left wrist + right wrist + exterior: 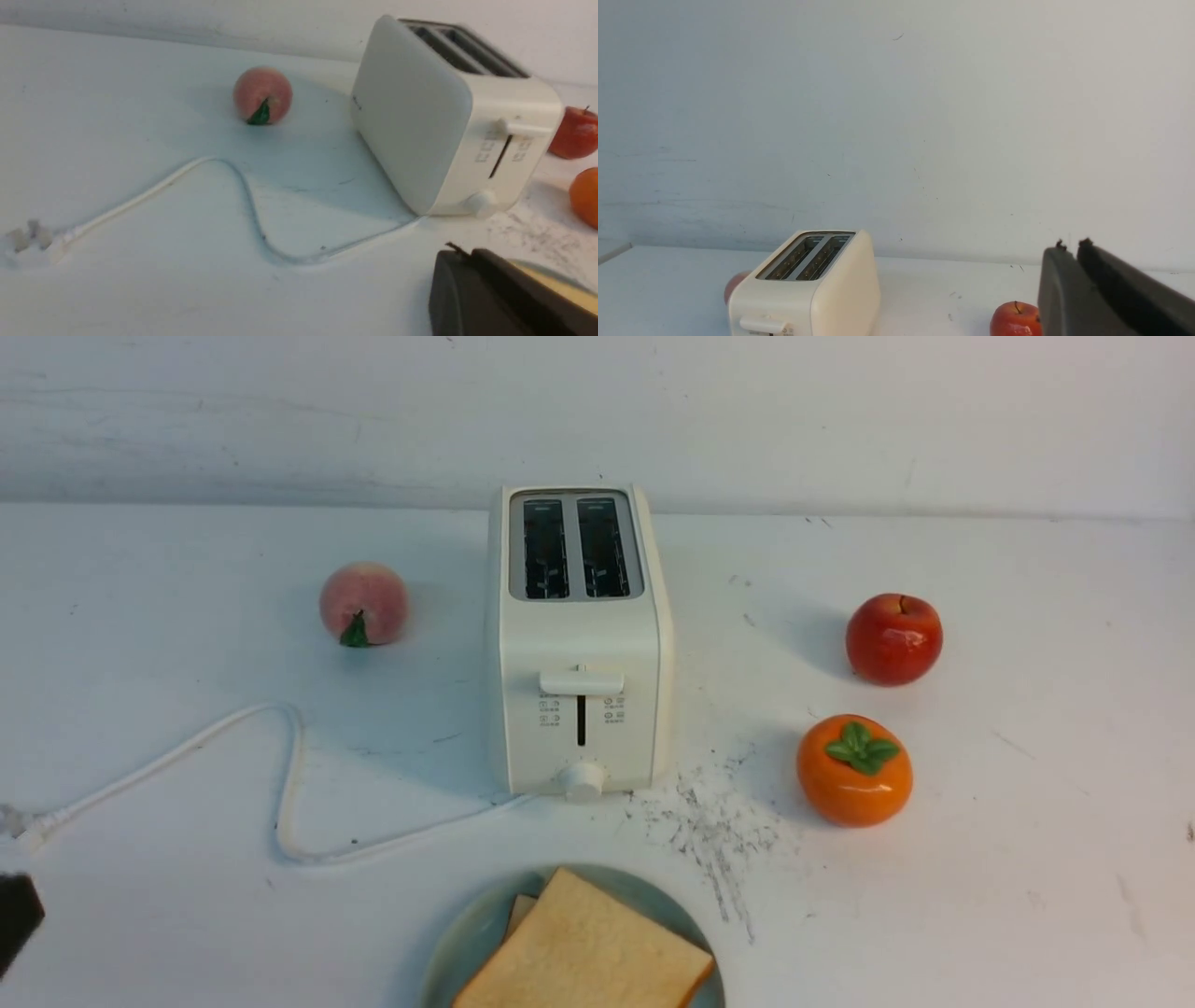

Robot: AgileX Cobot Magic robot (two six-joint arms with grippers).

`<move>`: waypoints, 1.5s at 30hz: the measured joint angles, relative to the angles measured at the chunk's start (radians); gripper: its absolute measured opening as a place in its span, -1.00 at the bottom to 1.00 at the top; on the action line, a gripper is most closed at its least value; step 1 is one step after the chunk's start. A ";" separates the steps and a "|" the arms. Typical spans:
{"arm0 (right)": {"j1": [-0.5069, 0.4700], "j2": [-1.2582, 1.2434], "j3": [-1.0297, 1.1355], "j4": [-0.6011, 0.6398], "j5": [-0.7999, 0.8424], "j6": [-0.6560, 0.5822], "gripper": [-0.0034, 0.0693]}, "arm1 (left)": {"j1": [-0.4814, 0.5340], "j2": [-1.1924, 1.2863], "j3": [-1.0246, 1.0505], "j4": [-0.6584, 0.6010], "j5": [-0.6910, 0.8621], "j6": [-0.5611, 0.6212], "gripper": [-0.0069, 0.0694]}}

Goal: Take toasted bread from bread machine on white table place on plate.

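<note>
The cream-white bread machine (579,644) stands at the middle of the white table (1027,859), both dark slots empty; it also shows in the left wrist view (448,126) and the right wrist view (808,289). Two slices of toasted bread (588,952) lie stacked on the teal plate (467,943) at the front edge. My left gripper (460,254) is shut and empty, held above the table at the far left (17,915), with the plate well to its right. My right gripper (1069,247) is shut and empty, held up; it is out of the front view.
A peach (363,603) lies left of the bread machine. A red apple (893,638) and an orange persimmon (853,769) lie to its right. The white cord (289,775) loops across the table to the plug (32,238) at the left. A wall stands behind.
</note>
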 joint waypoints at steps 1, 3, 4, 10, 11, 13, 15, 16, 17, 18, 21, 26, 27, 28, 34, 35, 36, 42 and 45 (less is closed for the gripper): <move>0.000 0.000 0.000 0.000 0.000 0.000 -0.78 | 0.007 -0.039 0.056 0.006 -0.013 0.000 -0.80; 0.000 0.000 0.000 0.000 0.000 0.000 -0.78 | 0.016 -0.106 0.149 0.011 -0.024 0.000 -0.79; 0.000 0.000 0.000 0.000 0.000 0.000 -0.77 | 0.018 -0.141 0.196 0.013 -0.025 0.000 -0.79; 0.000 0.000 0.000 0.000 -0.002 0.000 -0.75 | 0.020 -0.195 0.263 0.033 0.039 0.000 -0.77; 0.000 0.000 0.000 0.000 -0.002 0.000 -0.75 | 0.020 -0.195 0.264 0.034 0.042 0.000 -0.77; 0.000 0.000 0.000 0.000 -0.002 0.000 -0.74 | 0.020 -0.195 0.264 0.035 0.042 0.000 -0.77; 0.000 0.000 0.000 0.000 -0.002 0.000 -0.73 | 0.020 -0.195 0.264 0.035 0.042 0.000 -0.77; 0.000 0.000 0.000 0.000 -0.002 0.000 -0.73 | 0.020 -0.195 0.264 0.035 0.042 0.000 -0.77; 0.000 0.000 0.000 0.000 -0.002 0.000 -0.73 | 0.020 -0.195 0.264 0.036 0.042 0.000 -0.77; 0.000 0.000 0.000 0.000 -0.002 0.000 -0.73 | 0.020 -0.195 0.264 0.036 0.042 0.000 -0.77; 0.000 0.000 0.000 0.000 -0.002 0.000 -0.73 | 0.020 -0.195 0.264 0.036 0.042 0.000 -0.76; 0.000 0.000 0.000 0.000 -0.002 0.000 -0.71 | 0.020 -0.195 0.264 0.036 0.042 0.000 -0.74; 0.000 0.000 0.000 0.000 -0.002 0.000 -0.70 | 0.020 -0.195 0.264 0.036 0.042 0.000 -0.74; 0.000 -0.001 0.000 0.000 -0.002 0.000 -0.70 | 0.020 -0.195 0.264 0.036 0.042 0.000 -0.73; 0.000 -0.001 0.000 0.000 -0.002 0.000 -0.67 | 0.020 -0.195 0.264 0.036 0.042 0.000 -0.72; 0.000 -0.001 0.000 0.000 -0.002 0.000 -0.67 | 0.020 -0.195 0.264 0.036 0.042 0.000 -0.72; 0.000 -0.001 0.000 0.000 -0.002 0.000 -0.67 | 0.020 -0.195 0.264 0.036 0.042 0.000 -0.72; 0.000 -0.001 0.000 -0.003 -0.012 0.000 -0.64 | 0.020 -0.195 0.264 0.036 0.042 0.000 -0.72; 0.000 -0.001 0.000 0.068 -0.057 -0.013 -0.63 | 0.020 -0.195 0.264 0.036 0.042 0.000 -0.72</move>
